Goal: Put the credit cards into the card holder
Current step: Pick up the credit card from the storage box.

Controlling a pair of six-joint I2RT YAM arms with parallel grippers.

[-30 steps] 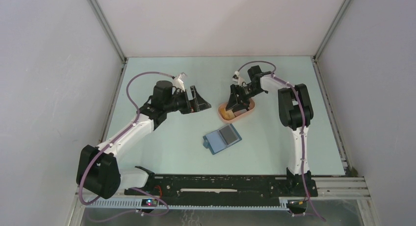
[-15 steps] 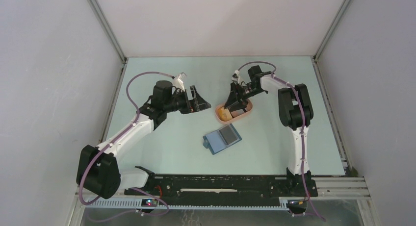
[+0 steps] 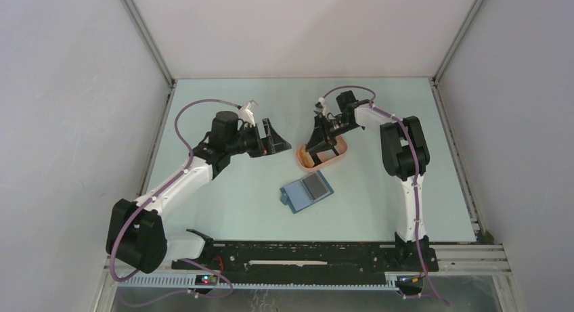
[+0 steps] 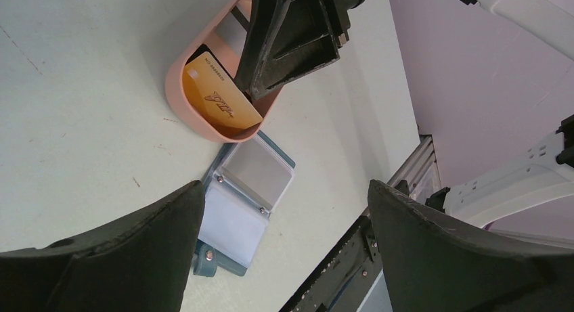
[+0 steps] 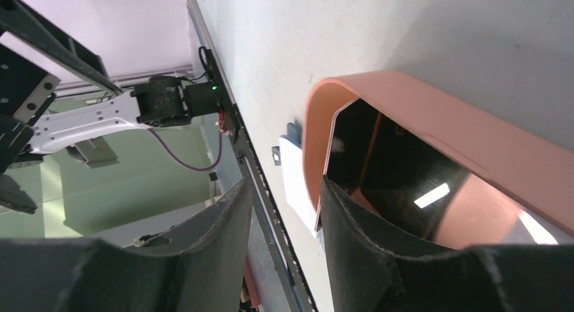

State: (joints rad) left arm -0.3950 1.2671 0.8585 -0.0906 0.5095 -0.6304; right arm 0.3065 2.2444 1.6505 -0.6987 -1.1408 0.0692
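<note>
Right claw [image 3: 317, 146] is tilted well over, just above the pink tray [image 4: 177, 88]. From its own camera, one finger looks to be over the inside of the rim and the other outside. The jaws are down to a slim gap, but honestly I can't tell whether it's pinching a card, the tray wall or nothing at all.

Right under that claw, inside the tray, there's an orange card [image 4: 220, 105] standing on edge. A dark card [image 5: 386, 163] leans just ahead of its inner finger.

Left claw [image 3: 274, 139] is spread wide with nothing in it. It hangs over the surface [image 3: 237, 190] off to the side of the tray.

The blue wallet [image 3: 306, 191] lies open on the surface just beside the tray, on the base side of the right claw. There's a grey panel on one half, maybe a card or maybe a window.
</note>
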